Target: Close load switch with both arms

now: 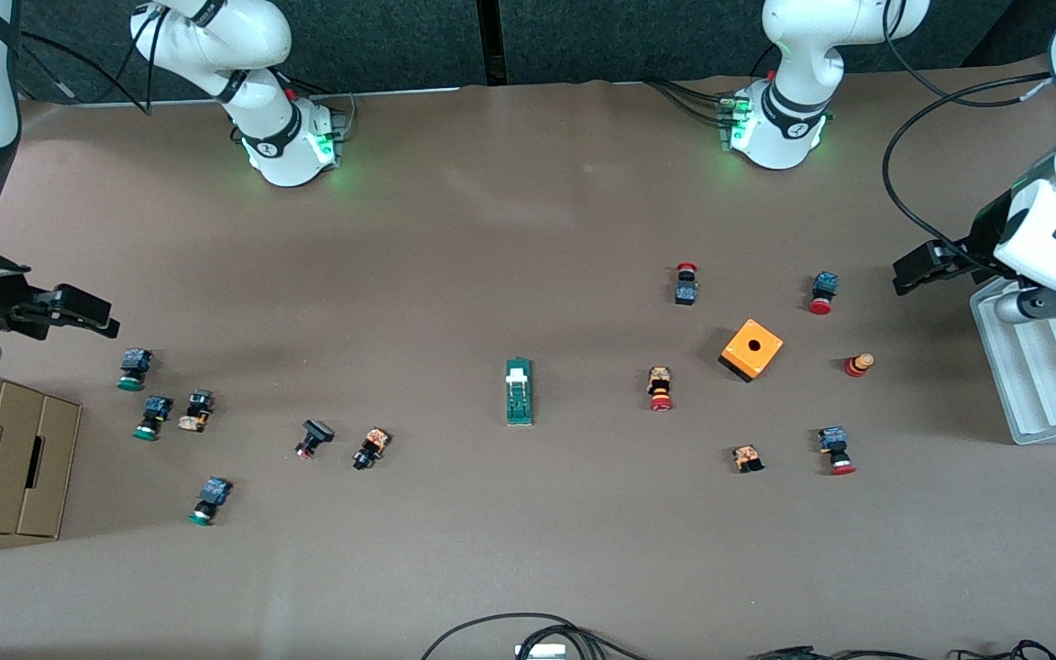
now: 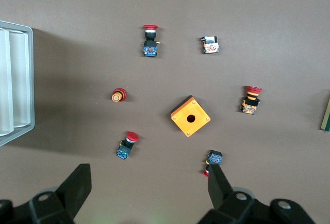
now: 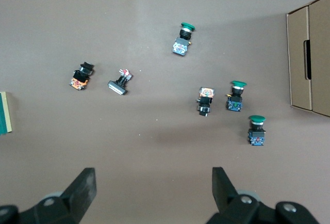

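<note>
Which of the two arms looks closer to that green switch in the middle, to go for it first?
Neither, really. The load switch lies mid-table; the left claw and right claw both hang open over opposite table ends, about equally distant. Both are needed anyway.

The front camera is looking down from high across the surface (image 1: pixel 528 229), facing both arm bases, with the load switch (image 1: pixel 519 391) lying mid-frame. The left wrist camera is staring straight down past its spread left claw (image 2: pixel 147 185), closer in, sharing the orange box (image 2: pixel 190 116) (image 1: pixel 751 349) with the front view; the load switch is just cutting its edge (image 2: pixel 327 115). The right wrist camera is likewise peering down past the wide-apart right claw (image 3: pixel 153 189), catching the load switch's end (image 3: pixel 5 112).
</note>
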